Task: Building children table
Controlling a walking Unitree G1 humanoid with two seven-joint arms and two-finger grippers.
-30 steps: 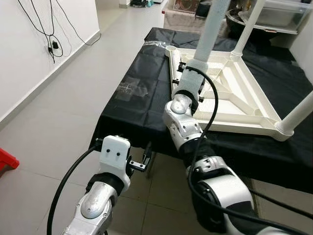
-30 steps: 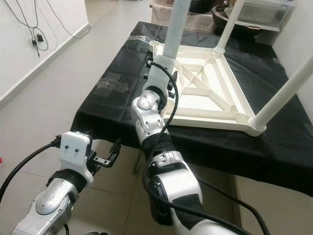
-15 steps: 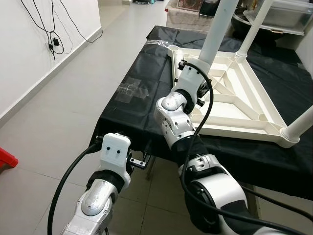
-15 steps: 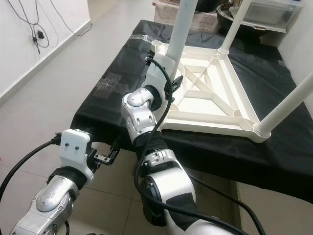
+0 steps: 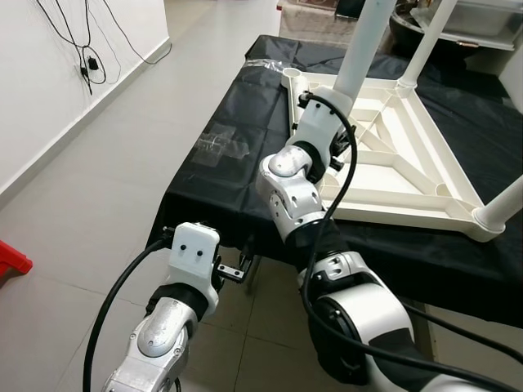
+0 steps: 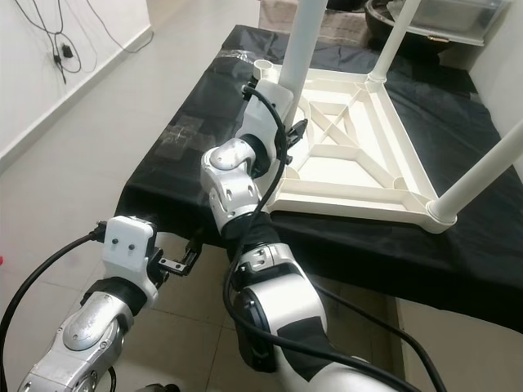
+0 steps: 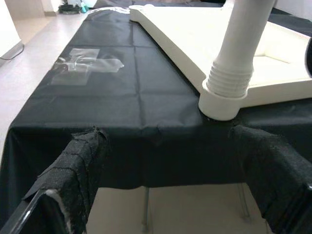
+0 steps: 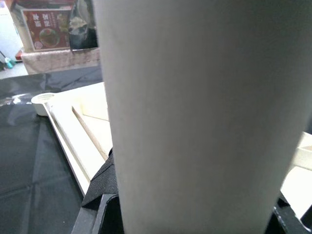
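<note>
Three white legs stand up from the upturned white table top [image 5: 400, 167], which lies flat on a black cloth [image 5: 237, 155] covering a long bench. The leg at twelve o'clock [image 5: 366, 37] rises from the top's near-left region, and the right gripper [image 6: 288, 135] is clamped around its lower part, its dark pads hugging the tube in the right wrist view [image 8: 195, 97]. A second leg [image 5: 425, 45] stands at the far corner toward one o'clock, and a third [image 5: 500, 208] at the near right corner toward three o'clock. An empty socket [image 5: 292, 79] sits at the top's far-left corner, around eleven o'clock. The right arm's own silver elbow [image 5: 290, 192] and black cable block the near edge of the top. The left gripper [image 5: 237, 268] hangs low at seven o'clock, off the bench's near edge, fingers spread wide and empty; its padded fingertips [image 7: 80, 161] frame a threaded leg base [image 7: 226, 87]. Strips of clear tape are stuck on the cloth at ten o'clock. Wall cables [image 5: 86, 49] dangle at far left, a red object [image 5: 10, 260] on the floor.
</note>
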